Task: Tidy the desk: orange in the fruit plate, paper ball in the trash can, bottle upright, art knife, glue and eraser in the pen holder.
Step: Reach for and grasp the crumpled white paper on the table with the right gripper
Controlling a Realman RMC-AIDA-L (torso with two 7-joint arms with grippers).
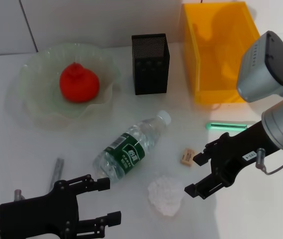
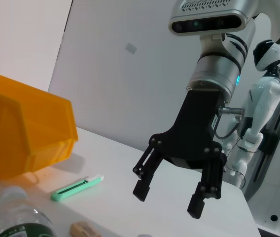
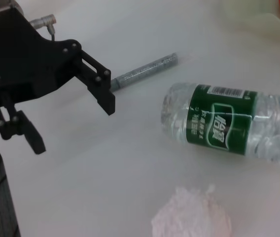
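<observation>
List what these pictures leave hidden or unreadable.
- Pen holder inside: head view, mesh walls hide it.
- Grey stick: head view, left hand covers its lower end.
- Eraser print: too small to read.
- Bottle cap: right wrist view, cut by the edge.

— What sort of place is this?

— A robotics lab or test room, set up as a mock desk. The table (image 1: 261, 219) is plain white with a bare white panelled wall (image 1: 81, 20) behind its far edge.

— What makes it a lab and not an office?

— In the left wrist view a white humanoid robot (image 2: 261, 98) stands beyond the table's edge, beside a pale frame or cabinet I cannot make out. Two black grippers on metal arms hang over the tabletop.

— And the desk part?

— A black mesh pen holder (image 1: 150, 63) near the far edge and a yellow-orange bin (image 1: 220, 50) at the far right corner.
</observation>
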